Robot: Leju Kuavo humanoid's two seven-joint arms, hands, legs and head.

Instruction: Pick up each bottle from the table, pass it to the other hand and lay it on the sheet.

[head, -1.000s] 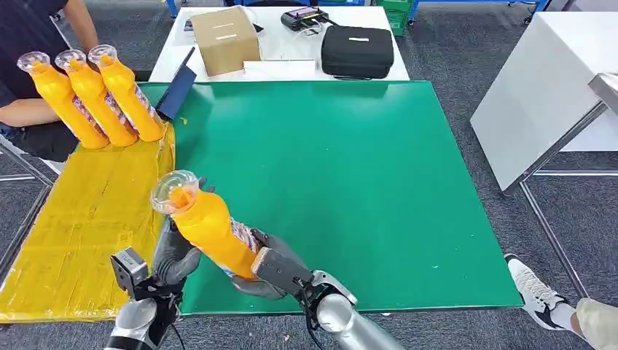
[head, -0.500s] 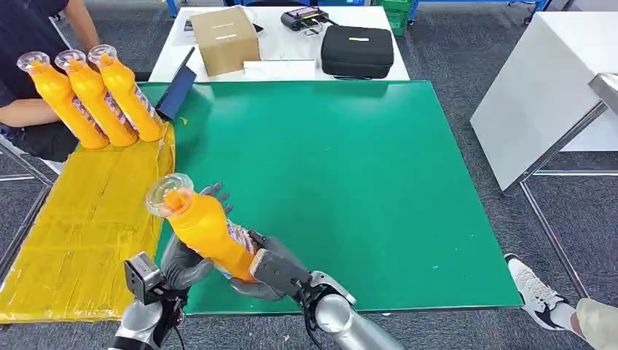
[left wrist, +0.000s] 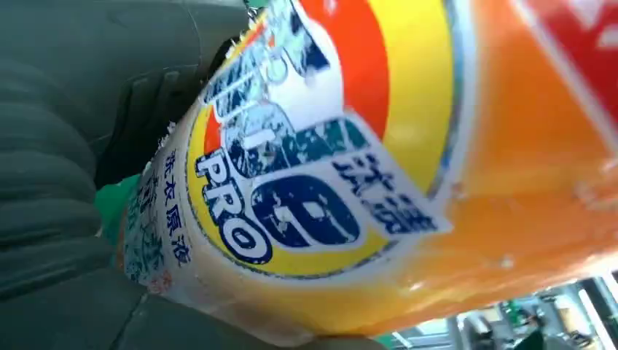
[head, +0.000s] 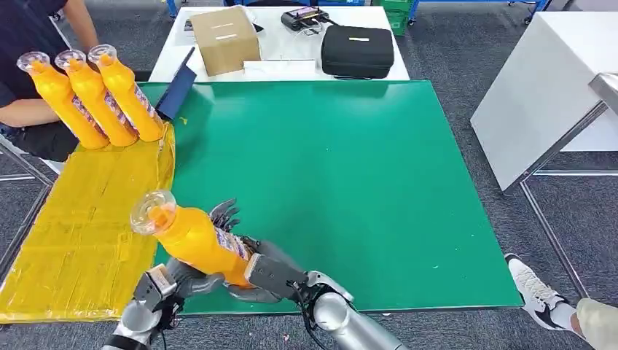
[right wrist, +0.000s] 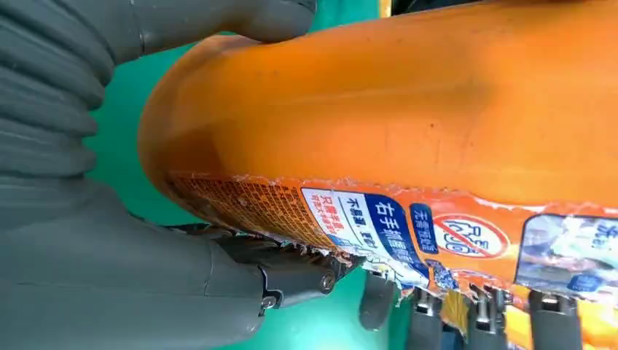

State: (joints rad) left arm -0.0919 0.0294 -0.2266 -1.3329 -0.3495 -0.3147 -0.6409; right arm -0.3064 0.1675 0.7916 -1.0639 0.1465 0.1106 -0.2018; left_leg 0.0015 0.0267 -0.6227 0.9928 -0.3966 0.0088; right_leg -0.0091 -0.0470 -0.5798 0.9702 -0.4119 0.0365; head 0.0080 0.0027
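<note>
The orange bottle (head: 191,237) sits right between the two hands, tilted, its clear cap leaning out over the edge of the yellow sheet (head: 80,219) and its base down toward the right hand (head: 264,273). That right hand is wrapped around the lower body of the bottle, thumb over the top and fingers underneath, a firm-looking hold in the right wrist view. The left hand (head: 191,273) is cupped under and behind the bottle, dark fingertips peeking up past its far side; the left wrist view has the label pressed close against the palm (blurred, so how tight that grasp is I cannot tell for sure). Both hands on it, then: this reads as the hand-over itself, mid-exchange.

As for progress: three bottles (head: 95,95) already rest side by side at the far end of the sheet, well beyond the left hand, caps pointing away. No more bottles stand on the green table (head: 350,182), so this one looks like the last, with the release and the laying down to come.

Out beyond the hands, a person's arm (head: 29,109) rests just by the three bottles. Behind the green table is a white one carrying a cardboard box (head: 224,38) and a black case (head: 357,51), with grey carpet all around.
</note>
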